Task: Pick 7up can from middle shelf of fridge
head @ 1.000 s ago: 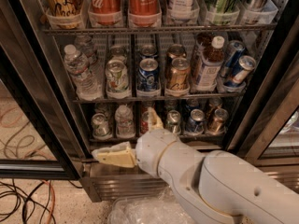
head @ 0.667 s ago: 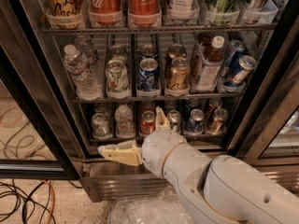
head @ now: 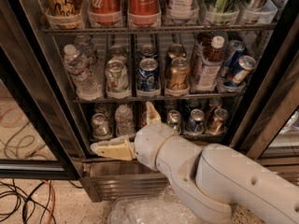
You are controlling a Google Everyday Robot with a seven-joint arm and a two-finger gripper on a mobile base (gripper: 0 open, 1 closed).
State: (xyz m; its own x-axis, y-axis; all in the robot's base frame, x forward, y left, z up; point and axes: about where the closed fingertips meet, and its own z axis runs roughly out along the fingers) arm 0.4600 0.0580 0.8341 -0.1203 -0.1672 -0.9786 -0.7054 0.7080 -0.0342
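While the gripper (head: pixel 122 126) is held low before the fridge (head: pixel 28 85) — its two cream fingers (head: pixel 112 149) spread wide, gripping nothing — the 7up can (head: pixel 117 76) is seen upright on the middle shelf (head: pixel 159 98), between a water bottle (head: pixel 81 71) and a blue can (head: pixel 148 74).

pincer (head: pixel 122 126) below 7up can (head: pixel 117 76), mid shelf (head: pixel 159 98)

Metal, wire and plastic — mostly glossy
The 7up can (head: pixel 117 76) is shiny aluminium on the dark wire middle shelf (head: pixel 159 97); the hand (head: pixel 122 126), low before the steel-based fridge (head: pixel 124 185), has matt cream plastic fingers (head: pixel 112 149).
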